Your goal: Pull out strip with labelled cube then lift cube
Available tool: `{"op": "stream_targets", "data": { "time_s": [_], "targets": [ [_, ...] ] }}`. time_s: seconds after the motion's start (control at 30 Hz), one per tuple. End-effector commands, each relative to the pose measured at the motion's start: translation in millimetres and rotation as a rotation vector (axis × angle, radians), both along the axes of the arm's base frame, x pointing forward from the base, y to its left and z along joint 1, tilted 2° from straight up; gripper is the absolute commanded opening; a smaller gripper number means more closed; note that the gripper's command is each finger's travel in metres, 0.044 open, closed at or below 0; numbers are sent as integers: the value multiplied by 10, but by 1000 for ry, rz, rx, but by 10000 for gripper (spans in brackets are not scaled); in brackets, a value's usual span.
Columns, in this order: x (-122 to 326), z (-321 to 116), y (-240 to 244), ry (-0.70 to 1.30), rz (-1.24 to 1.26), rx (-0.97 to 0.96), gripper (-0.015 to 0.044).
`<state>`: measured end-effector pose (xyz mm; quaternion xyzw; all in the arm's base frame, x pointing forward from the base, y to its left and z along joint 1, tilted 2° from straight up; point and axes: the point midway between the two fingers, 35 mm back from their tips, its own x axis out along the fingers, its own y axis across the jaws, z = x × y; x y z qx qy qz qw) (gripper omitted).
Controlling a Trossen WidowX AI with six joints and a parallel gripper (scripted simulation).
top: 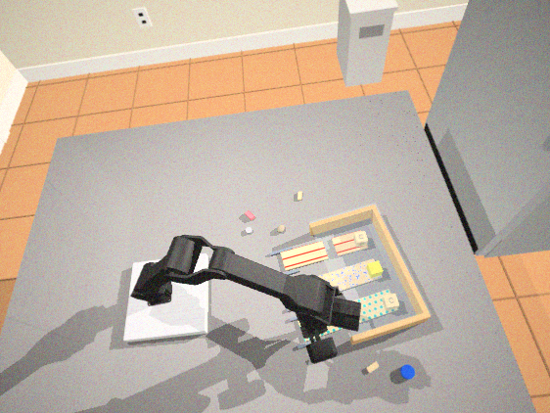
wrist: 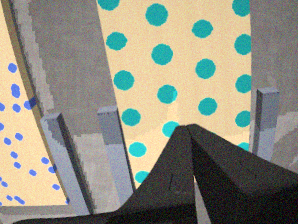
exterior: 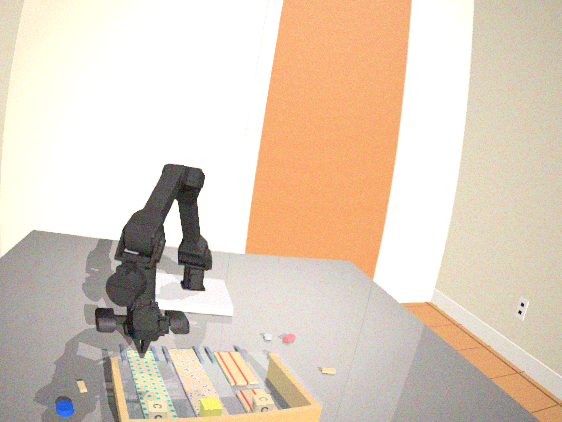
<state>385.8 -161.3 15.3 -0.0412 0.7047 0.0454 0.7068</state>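
The teal-dotted strip point(top: 376, 307) point(exterior: 148, 377) point(wrist: 182, 37) looks to be in one piece; a cube marked C point(top: 390, 300) point(exterior: 157, 407) sits on its far end. The red-striped strip is in two pieces, a near piece point(top: 303, 255) point(exterior: 235, 368) and a far piece point(top: 343, 245) point(exterior: 245, 398) with another cube marked C point(top: 361, 238) point(exterior: 262, 401). The blue-speckled strip point(top: 347, 278) point(exterior: 192, 372) bears a plain yellow cube point(top: 375, 269) point(exterior: 210, 407). My gripper point(exterior: 143, 354) point(wrist: 186, 126) is shut and empty, tips down over the dotted strip's near end; whether they touch it is unclear.
A wooden wall point(top: 401, 266) point(exterior: 295, 385) surrounds the strips' far end and sides. Low grey guides point(wrist: 267, 122) flank each strip's near end. A blue disc point(top: 407, 372) point(exterior: 64, 408) and a small tan block point(top: 373, 366) point(exterior: 82, 386) lie outside, beside the dotted strip's side.
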Motion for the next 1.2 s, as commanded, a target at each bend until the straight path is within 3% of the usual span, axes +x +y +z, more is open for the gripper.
{"op": "stream_targets", "data": {
  "time_s": [0.0,1.17],
  "targets": [
    [2,-18,-11,1,5,-5,0],
    [-294,-44,-32,3,5,-5,0]
  ]
}}
